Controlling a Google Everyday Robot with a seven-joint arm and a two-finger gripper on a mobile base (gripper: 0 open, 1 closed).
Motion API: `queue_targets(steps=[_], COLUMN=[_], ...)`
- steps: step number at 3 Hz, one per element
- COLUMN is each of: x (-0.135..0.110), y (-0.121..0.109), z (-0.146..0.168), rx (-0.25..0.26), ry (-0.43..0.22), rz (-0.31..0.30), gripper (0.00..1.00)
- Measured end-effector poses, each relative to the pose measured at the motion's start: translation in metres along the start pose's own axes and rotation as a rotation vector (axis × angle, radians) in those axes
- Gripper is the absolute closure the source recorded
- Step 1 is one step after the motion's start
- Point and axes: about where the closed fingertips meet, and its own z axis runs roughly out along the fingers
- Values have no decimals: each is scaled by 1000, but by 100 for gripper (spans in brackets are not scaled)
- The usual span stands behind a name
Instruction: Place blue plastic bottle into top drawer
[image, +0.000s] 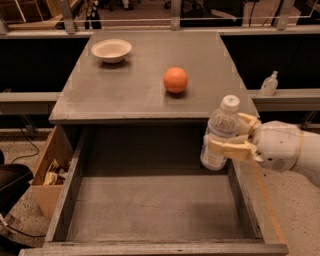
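Note:
The blue plastic bottle is clear and ribbed with a white cap, held upright. My gripper comes in from the right and is shut on the bottle's middle, one finger in front and one behind. The bottle hangs above the right rear part of the top drawer, which is pulled open, wide and shallow with a bare grey bottom. The bottle's base is just inside the drawer's right side wall and still above the bottom.
An orange ball and a white bowl sit on the grey table behind the drawer. A tan box of clutter stands at the left. A small pump-top bottle stands on a ledge at the right.

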Motion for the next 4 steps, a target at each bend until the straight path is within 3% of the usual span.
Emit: queue_targets(steps=[2, 3, 4], x=[61, 66, 89], y=[54, 54, 48], z=[72, 76, 96], rx=[-185, -191, -206], ry=[20, 17, 23], rz=[8, 19, 55], gripper=[100, 100, 100])
